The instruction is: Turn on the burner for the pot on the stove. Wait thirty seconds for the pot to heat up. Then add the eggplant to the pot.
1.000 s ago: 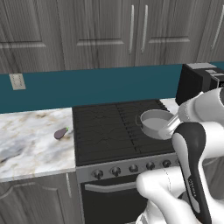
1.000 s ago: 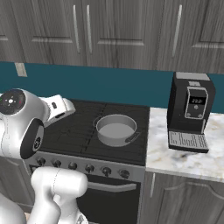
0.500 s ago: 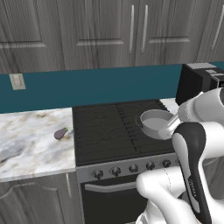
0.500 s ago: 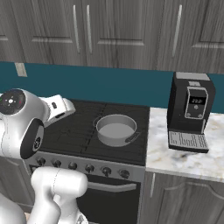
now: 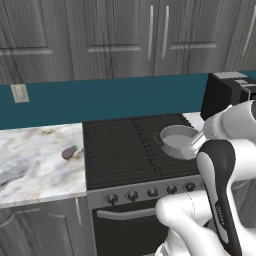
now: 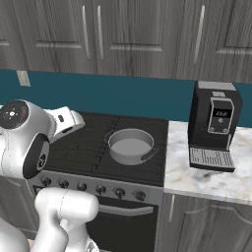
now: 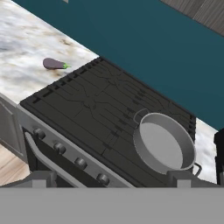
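- pot (image 7: 164,142): shallow grey metal, no lid, front-right of stove (image 5: 125,145)
- eggplant (image 5: 69,152): small, purple, on marble counter (image 5: 30,160) left of stove
- gripper (image 7: 109,177): fingers wide apart, holding nothing
- teal backsplash (image 6: 123,93), grey cabinets (image 5: 100,35)

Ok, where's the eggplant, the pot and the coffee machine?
eggplant (image 5: 69,152), left base view, purple middle.
pot (image 6: 130,146), right base view, inside bottom.
coffee machine (image 6: 214,128), right base view, front panel.
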